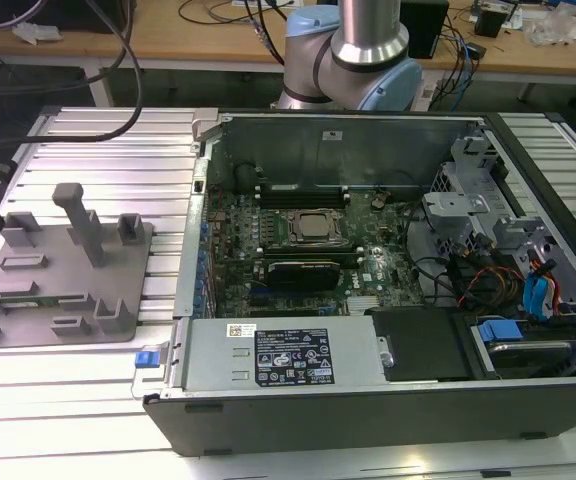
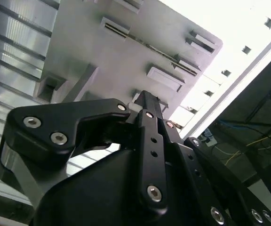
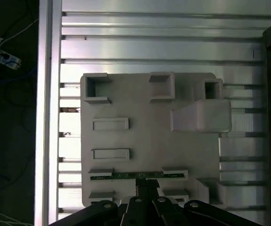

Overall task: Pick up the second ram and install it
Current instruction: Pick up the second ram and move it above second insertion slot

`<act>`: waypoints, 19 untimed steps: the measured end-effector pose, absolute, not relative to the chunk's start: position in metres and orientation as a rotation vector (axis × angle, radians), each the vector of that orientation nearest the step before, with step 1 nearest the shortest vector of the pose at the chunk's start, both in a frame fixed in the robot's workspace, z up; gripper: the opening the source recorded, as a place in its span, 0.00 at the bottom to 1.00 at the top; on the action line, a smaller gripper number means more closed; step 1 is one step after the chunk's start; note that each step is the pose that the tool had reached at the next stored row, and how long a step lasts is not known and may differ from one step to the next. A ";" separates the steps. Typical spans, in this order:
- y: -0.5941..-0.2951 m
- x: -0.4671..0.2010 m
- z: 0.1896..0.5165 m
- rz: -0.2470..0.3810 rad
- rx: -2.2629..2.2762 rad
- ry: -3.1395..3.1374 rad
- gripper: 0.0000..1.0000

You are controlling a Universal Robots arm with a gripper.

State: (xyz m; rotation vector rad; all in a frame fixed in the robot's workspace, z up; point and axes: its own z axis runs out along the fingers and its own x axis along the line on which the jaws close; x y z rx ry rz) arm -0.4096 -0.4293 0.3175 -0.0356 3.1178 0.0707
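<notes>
Pick-up stage: the pincer (image 3: 147,184) hovers well above the second ram (image 3: 135,175), which stands on edge in the grey holder tray (image 3: 140,136) at the exterior view's left. Its jaws look drawn together and empty. Grasping calls for parting them astride the stick.

Thin green memory stick (image 3: 135,175), plain pale grey tray (image 3: 149,136), silver table (image 3: 149,47) with ribbed stripes, black gripper (image 3: 147,184) with silver screws, dark green motherboard (image 1: 368,270), black computer case (image 1: 368,415), light blue and silver robot arm (image 1: 368,45)
</notes>
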 end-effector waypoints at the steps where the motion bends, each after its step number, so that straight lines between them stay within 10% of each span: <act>1: -0.429 -0.410 0.318 0.071 -0.063 3.118 0.08; 19: -0.429 -0.410 0.316 0.078 -0.869 3.008 0.08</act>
